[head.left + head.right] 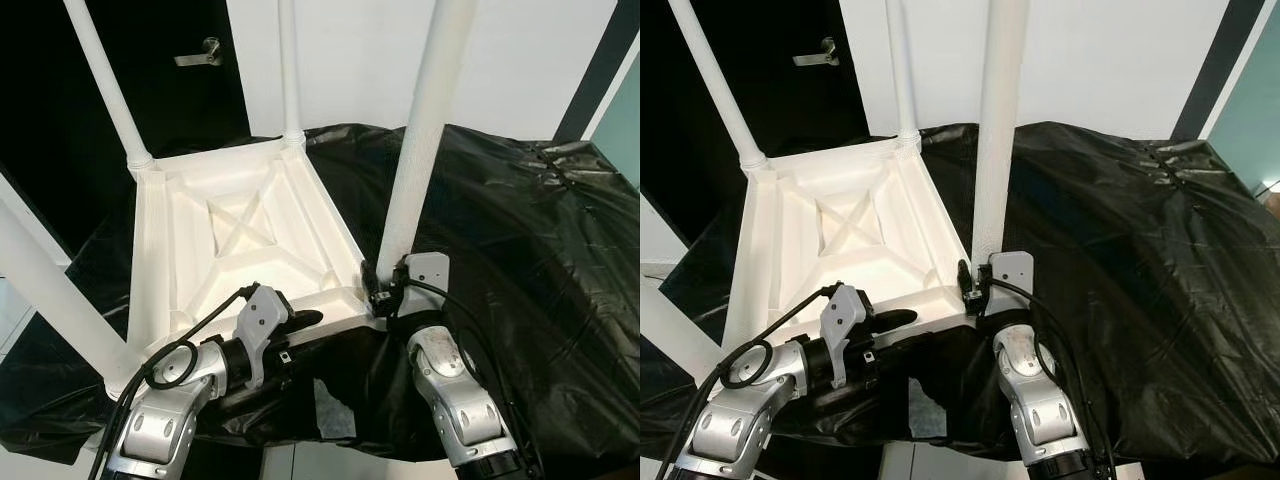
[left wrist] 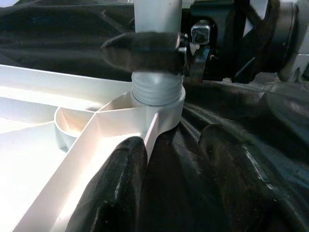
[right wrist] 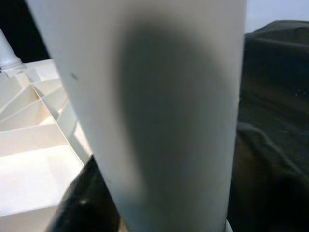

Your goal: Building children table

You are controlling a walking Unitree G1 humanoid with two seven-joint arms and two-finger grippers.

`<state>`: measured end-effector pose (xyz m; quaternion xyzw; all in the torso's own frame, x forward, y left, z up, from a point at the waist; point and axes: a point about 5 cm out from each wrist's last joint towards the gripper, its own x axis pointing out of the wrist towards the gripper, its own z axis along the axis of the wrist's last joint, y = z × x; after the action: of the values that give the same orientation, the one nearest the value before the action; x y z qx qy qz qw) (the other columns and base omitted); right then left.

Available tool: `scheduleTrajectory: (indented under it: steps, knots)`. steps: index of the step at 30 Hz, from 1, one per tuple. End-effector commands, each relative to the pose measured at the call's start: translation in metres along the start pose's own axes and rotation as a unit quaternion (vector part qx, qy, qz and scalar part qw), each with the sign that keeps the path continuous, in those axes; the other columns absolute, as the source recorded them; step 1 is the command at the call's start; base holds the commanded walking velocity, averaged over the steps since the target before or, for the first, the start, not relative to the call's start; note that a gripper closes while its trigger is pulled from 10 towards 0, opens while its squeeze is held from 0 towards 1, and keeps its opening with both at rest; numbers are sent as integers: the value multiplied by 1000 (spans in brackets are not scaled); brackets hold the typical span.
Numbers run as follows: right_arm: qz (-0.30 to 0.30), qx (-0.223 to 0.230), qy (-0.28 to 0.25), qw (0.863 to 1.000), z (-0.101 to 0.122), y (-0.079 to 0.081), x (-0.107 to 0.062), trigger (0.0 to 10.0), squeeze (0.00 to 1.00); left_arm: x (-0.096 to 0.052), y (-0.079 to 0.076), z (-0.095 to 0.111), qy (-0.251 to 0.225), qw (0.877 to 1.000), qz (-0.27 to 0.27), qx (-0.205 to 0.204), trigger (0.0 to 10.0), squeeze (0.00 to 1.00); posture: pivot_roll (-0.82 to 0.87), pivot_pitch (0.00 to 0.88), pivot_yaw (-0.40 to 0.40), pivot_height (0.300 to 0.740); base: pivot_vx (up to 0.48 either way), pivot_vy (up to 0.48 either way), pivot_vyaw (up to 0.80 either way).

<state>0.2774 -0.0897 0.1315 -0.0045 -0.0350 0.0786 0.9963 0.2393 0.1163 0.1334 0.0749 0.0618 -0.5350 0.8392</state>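
White plastic children's table top [image 1: 240, 240] is lying upside down on black plastic sheeting [image 1: 520, 250]. Four white tubular legs are standing in its corners; the near-right leg [image 1: 420, 130] is showing exposed thread, apparently not fully seated. Right gripper [image 1: 385, 285] is pinching that leg; left gripper [image 1: 300, 320], fingers spread, is bracing the rim.

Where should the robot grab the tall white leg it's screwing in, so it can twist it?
Low on the round shaft of the leg, just above its threaded end, coming from the robot's own side. The right gripper holds it there. The leg stands upright in the corner socket of the tabletop, so a low grip probably keeps it straight.
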Motion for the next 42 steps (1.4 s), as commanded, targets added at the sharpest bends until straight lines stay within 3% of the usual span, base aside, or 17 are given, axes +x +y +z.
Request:
scheduleTrajectory:
  steps: [1,9,10,15,16,20,23,28,29,31,32,35,42]
  knots:
    - [4,1,-6,1000,1,3,1,10000,1000,-1,6,0,3,998,62,7,10000,0,6,0,-4,740,0,0,0]
    - [56,8,-22,998,6,-12,-4,10000,1000,1,6,2,0,998,58,9,10000,0,4,0,-13,740,0,0,0]
    - [93,11,-26,995,7,-21,-7,10000,596,2,6,2,-2,998,58,9,10000,0,3,0,-14,740,0,0,0]
    - [115,8,-27,993,8,-26,-9,10000,596,2,6,3,-2,998,58,10,10000,0,3,0,-14,740,0,0,0]
    - [139,0,-28,990,9,-33,-9,10000,0,3,6,3,-3,998,57,10,10000,0,1,0,-15,740,0,0,0]
    - [170,-7,-30,985,10,-40,-9,10000,0,3,6,3,-4,998,54,10,10000,0,-1,0,-14,740,0,0,0]
    - [258,-42,-19,965,13,-53,-4,10000,0,4,3,4,-6,999,41,9,10000,0,0,0,-14,740,0,0,0]
    - [305,-60,-5,950,10,-53,0,10000,0,4,2,3,-4,999,33,10,10000,0,1,0,-12,740,0,0,0]
    - [329,-68,4,942,8,-51,2,7176,0,3,1,3,-3,999,31,10,10000,0,1,0,-9,740,0,0,0]
    - [329,-68,4,942,8,-51,2,7176,0,3,1,3,-3,999,31,10,10000,0,1,0,-9,740,0,0,0]
    - [349,-76,10,934,6,-50,3,0,0,3,1,2,-2,1000,29,10,10000,0,2,0,-9,740,0,0,0]
    - [369,-81,19,926,3,-51,5,0,0,4,0,3,-3,1000,27,10,10000,0,7,0,-16,740,0,0,0]
    - [365,-75,26,928,1,-58,4,0,0,4,0,2,-4,999,31,7,10000,0,7,0,-23,740,0,0,0]
